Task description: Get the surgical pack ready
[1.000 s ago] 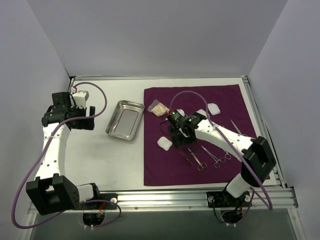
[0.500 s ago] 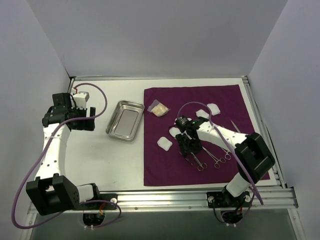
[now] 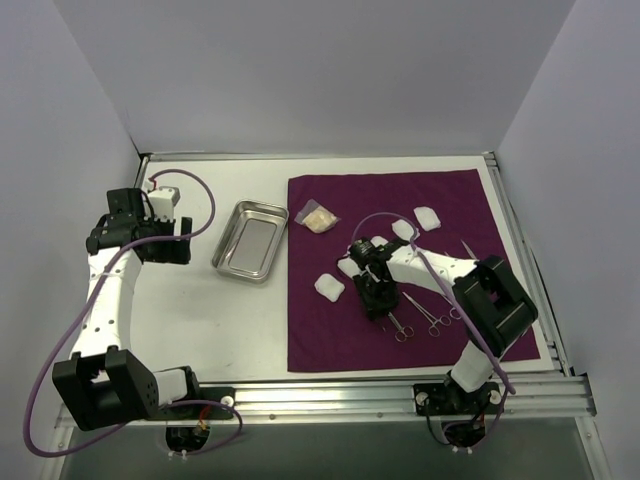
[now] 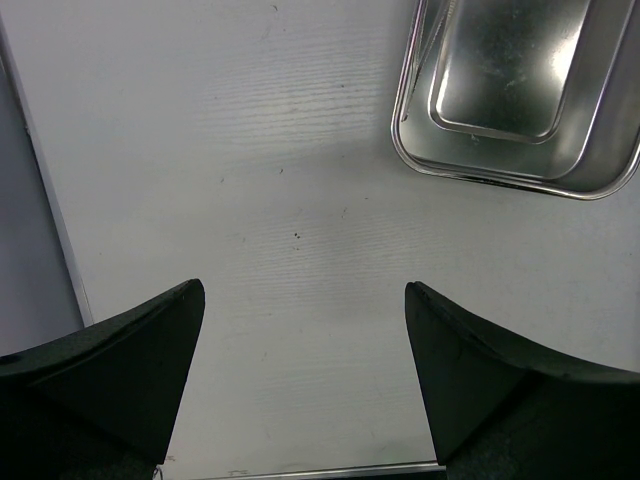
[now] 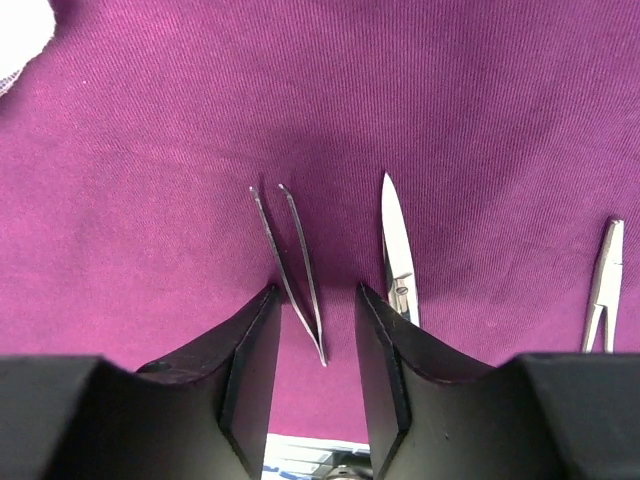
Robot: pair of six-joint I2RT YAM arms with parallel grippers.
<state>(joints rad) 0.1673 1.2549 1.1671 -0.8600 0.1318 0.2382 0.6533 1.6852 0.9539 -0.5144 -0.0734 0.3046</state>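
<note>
cloth (image 3: 330,345): dark purple, flat on the right half of the table (image 3: 200,320)
right gripper (image 5: 316,292): down at the cloth, narrow gap, fingers straddling the tweezers (image 5: 313,335); not clamped on them
tweezers: flat on cloth, tips pointing away from the wrist
scissors (image 5: 397,250): on cloth just right of the right finger
next instrument (image 5: 603,285): further right on cloth, lower part hidden by right finger
gauze pads (image 3: 327,288): four white, scattered on cloth, nearest just left of right gripper
left gripper (image 4: 303,360): wide, holding nothing, over bare table left of tray
tray (image 3: 250,240): steel, on table just left of cloth
clear packet (image 3: 318,217): cloth's far left part
</note>
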